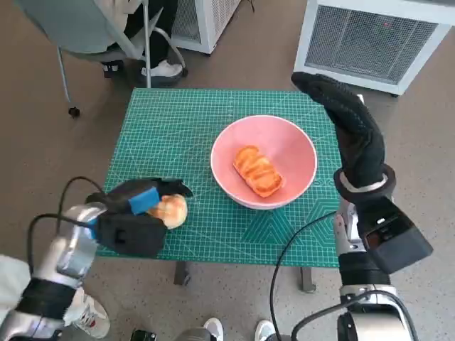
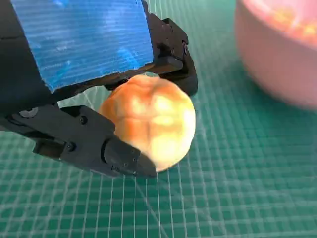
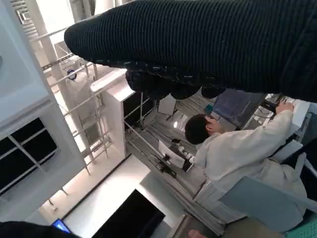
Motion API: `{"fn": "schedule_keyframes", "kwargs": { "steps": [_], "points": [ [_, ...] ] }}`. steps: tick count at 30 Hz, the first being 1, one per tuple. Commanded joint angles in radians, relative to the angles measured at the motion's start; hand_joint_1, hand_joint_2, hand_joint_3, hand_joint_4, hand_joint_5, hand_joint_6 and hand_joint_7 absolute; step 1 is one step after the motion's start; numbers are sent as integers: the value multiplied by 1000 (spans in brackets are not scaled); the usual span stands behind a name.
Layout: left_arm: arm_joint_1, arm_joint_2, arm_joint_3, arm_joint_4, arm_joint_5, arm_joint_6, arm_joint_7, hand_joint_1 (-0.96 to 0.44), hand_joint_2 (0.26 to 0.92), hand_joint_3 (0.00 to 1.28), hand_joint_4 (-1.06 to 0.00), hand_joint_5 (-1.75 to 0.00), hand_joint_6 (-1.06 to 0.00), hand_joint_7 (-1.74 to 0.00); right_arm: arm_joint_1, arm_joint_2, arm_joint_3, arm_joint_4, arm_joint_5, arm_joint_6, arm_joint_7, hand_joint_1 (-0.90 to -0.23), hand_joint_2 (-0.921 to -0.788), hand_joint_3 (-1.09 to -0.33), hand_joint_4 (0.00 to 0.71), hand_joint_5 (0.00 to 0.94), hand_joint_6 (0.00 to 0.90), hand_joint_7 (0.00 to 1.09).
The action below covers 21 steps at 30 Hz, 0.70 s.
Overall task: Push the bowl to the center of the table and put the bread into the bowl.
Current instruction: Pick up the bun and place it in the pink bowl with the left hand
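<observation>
While gripped, round bread (image 2: 151, 124) sits inside left robot hand (image 1: 135, 217).

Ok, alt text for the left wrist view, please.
The left hand, blue tape across its back, holds a round golden bread roll between black fingers just above a green gridded cutting mat. The pink bowl stands nearby.

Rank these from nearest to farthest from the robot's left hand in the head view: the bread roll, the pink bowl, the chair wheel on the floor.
1. The bread roll: gripped in the left hand itself, at the mat's near left edge.
2. The pink bowl: to the right, mid-table, already holding another piece of bread.
3. The chair wheel: on the floor beyond the table's far left corner.
</observation>
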Motion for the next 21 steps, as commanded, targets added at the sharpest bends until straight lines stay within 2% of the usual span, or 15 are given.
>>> {"fn": "schedule_keyframes", "kwargs": {
  "steps": [1,6,11,16,21],
  "points": [
    [-1,17,72,-147,-41,44,-1,0,914,129,-628,-1280,-578,-1177,21,4,3,8,10,14,10,-585,-921,-780,258,189,-1,778],
    [-36,0,135,-273,-63,84,24,1,916,125,-592,-1320,-613,-1141,20,7,4,9,18,24,14,-586,-921,-780,261,196,-1,777],
    [-109,-36,149,-326,-49,103,67,1,920,119,-583,-1308,-619,-1155,22,11,4,3,27,34,21,-581,-921,-784,259,203,-1,793],
    [-213,-92,118,-324,-19,93,124,0,920,117,-599,-1216,-603,-1244,22,11,4,5,39,37,32,-583,-921,-784,255,210,-1,799],
    [-321,-167,59,-262,4,65,169,0,921,109,-609,-1184,-610,-1256,23,9,2,3,48,37,41,-586,-921,-782,253,214,-1,800]
  ]
}}
